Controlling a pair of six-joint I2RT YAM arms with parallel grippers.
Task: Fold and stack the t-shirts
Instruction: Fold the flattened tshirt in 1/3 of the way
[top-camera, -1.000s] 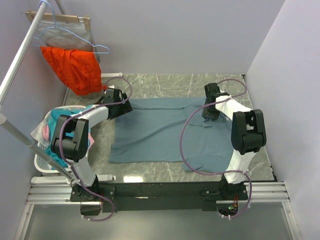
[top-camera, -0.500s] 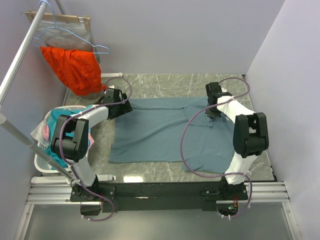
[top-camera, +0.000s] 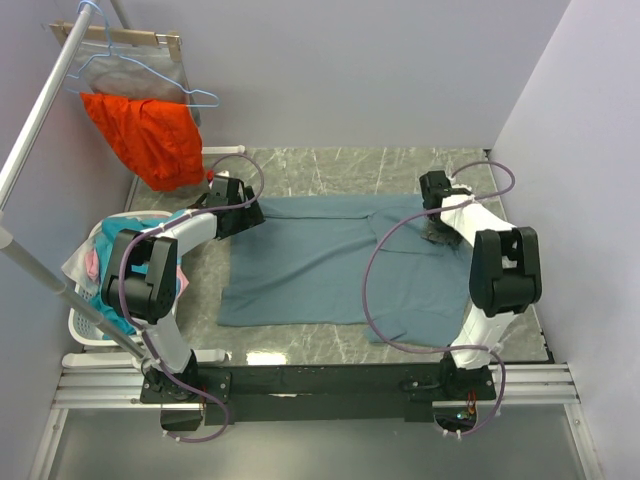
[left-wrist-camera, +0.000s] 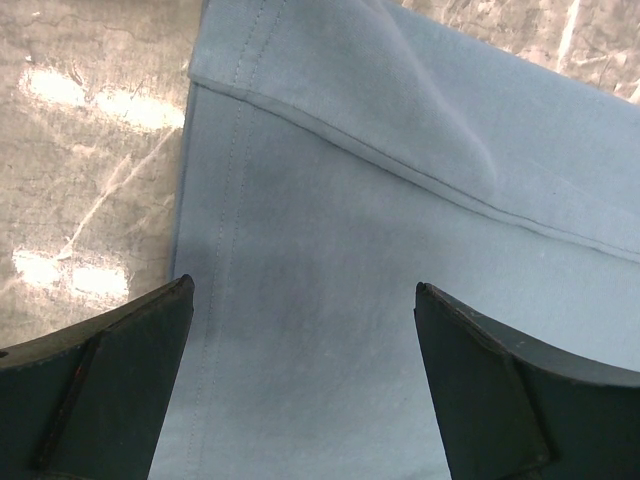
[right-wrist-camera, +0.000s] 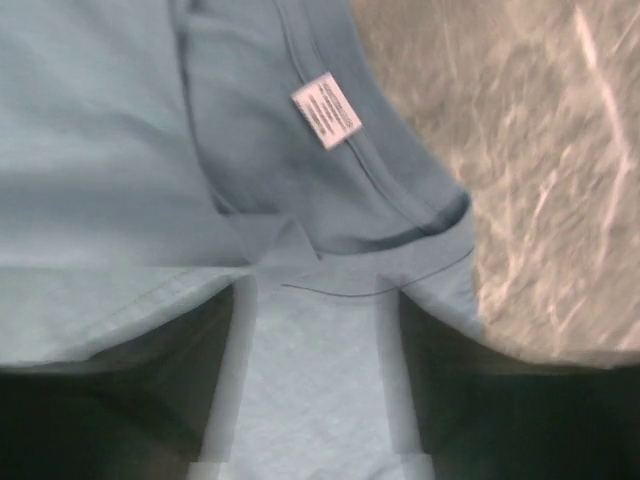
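The slate-blue t-shirt (top-camera: 310, 270) is spread flat over the middle of the bench (top-camera: 330, 165), with its collar toward the far right corner. The left claw (top-camera: 245, 216) is held wide open over the shirt's far left corner. The right claw (top-camera: 437, 232) is seen above the collar, near the white neck label (right-wrist-camera: 326, 110). Though blurred, its fingers (right-wrist-camera: 110, 400) are made out apart, with nothing gripped. The shirt's right edge is partly hidden by the right arm (top-camera: 505, 270).

My right gripper (right-wrist-camera: 320, 335) is a dark blur cropped at the bottom; whether it pinches the t-shirt (right-wrist-camera: 100, 150) is unclear. Just ahead of it, the print on the neck label (right-wrist-camera: 326, 109) is unreadable. My left gripper (left-wrist-camera: 303, 290) is cropped likewise.
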